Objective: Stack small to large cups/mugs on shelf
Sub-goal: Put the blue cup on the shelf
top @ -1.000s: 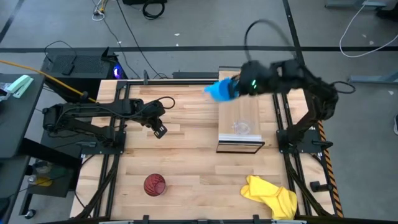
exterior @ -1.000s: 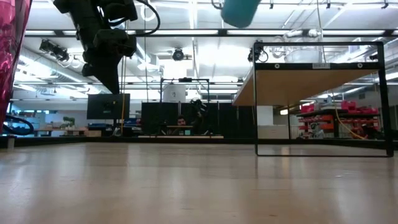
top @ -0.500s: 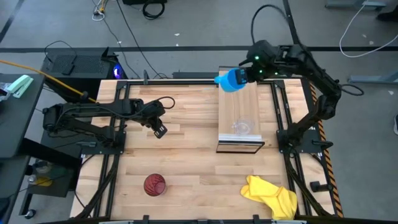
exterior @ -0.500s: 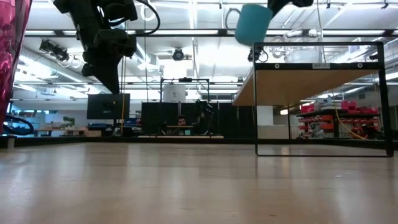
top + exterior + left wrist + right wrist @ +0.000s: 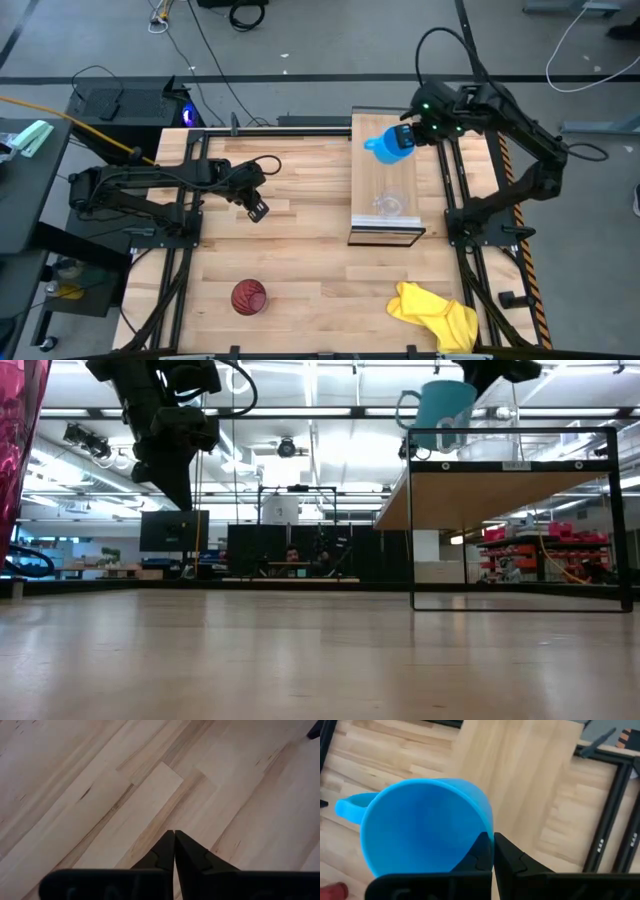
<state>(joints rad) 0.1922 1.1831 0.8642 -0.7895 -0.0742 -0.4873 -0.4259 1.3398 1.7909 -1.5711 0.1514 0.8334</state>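
My right gripper (image 5: 406, 135) is shut on the bright blue mug (image 5: 386, 144) above the far part of the light wood shelf (image 5: 383, 170). In the low view the mug (image 5: 440, 415) hangs over the shelf (image 5: 500, 485), its handle (image 5: 405, 405) away from the gripper. The small clear cup (image 5: 388, 205) stands on the shelf nearer its near end. The dark red tumbler (image 5: 249, 297) stands on the table at the near left. My left gripper (image 5: 257, 209) is shut and empty above the table's left half, and also shows in its wrist view (image 5: 174, 851). My right gripper holds the mug's wall at the rim (image 5: 487, 827), on the side opposite the handle (image 5: 350, 807). One finger (image 5: 480, 851) is inside the mug and the other (image 5: 509, 856) outside. The mug hangs lifted clear, mouth up, slightly tilted.
A yellow cloth (image 5: 435, 312) lies at the table's near right. Dark frame bars (image 5: 455, 190) run along the shelf's right side. The bare slatted tabletop (image 5: 300, 250) lies between the shelf and the tumbler.
My right gripper has carried the blue mug from beyond the shelf's far left corner toward the table's right edge and down, so it now hangs over the shelf's far part. The mug has tipped closer to upright. My left arm has kept still.
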